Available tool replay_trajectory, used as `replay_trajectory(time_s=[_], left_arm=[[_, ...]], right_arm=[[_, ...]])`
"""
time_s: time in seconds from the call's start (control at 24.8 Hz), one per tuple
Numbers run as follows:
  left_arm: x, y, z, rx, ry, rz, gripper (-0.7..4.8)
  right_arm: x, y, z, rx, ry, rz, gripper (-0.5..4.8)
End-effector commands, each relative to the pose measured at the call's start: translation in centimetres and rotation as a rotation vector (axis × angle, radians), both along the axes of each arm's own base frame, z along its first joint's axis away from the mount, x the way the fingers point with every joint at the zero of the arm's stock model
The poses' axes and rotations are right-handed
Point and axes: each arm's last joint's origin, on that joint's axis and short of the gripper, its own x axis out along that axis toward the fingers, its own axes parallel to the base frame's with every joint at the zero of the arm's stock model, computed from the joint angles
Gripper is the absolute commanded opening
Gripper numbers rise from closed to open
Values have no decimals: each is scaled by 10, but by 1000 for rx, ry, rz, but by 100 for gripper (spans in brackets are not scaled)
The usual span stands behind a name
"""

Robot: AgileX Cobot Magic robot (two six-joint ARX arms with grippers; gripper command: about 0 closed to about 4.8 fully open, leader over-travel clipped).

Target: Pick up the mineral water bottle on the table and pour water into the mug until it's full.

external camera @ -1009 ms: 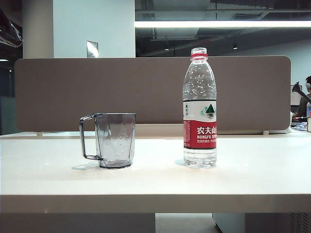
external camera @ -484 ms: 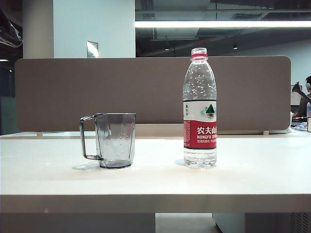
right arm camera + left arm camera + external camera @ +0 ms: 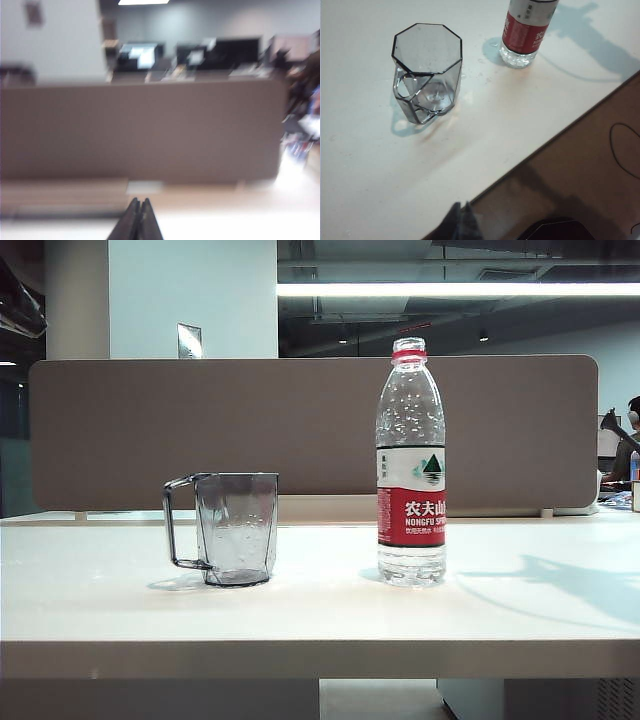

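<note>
red-and-white "nongfu spring" label faces me on the mineral water bottle (image 3: 411,465), mug (image 3: 232,528) at its 9 o'clock; i see left gripper (image 3: 461,221) and right gripper (image 3: 139,220) pinched closed, empty, off the table (image 3: 320,610).

One mineral water bottle (image 3: 411,462) stands on the surface (image 3: 320,615), toward its right half, and one mug (image 3: 232,528) stands toward its left half, so two things rest there in all. The bottle carries one red-and-white label and one red neck ring. The mug has one loop handle. One grey-brown divider panel (image 3: 300,430) runs along the far edge of the surface. Two grippers show, one per wrist view: the left gripper (image 3: 461,222) and the right gripper (image 3: 138,220), each with two fingers pressed together.
</note>
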Motion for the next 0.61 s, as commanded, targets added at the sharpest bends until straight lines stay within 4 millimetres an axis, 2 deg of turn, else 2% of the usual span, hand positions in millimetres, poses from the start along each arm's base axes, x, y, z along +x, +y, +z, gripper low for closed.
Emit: replay_trajectory(time_s=[0.04, 0.08, 0.2, 0.28, 0.36, 0.52, 0.61], left_arm=[[0, 0, 2, -9, -14, -3, -5], [0, 0, 2, -8, -14, -3, -5], [0, 0, 2, -9, -13, -5, -5], [0, 0, 2, -9, -14, -3, -5], [0, 0, 2, -9, -14, -3, -5], [0, 0, 2, -8, -14, -3, -5], [0, 0, 2, -9, -14, -4, -5]], right_arm=[[-15, 12, -51, 22, -26, 7, -6], [-23, 16, -69, 24, -14, 8, -5], [-45, 24, -105, 18, 11, 48, -5], [-70, 33, -133, -5, 72, 124, -5], [-87, 40, -149, -23, 131, 182, 19], [-102, 50, -161, 14, 186, 260, 138], [-102, 59, -165, 8, 204, 298, 280]])
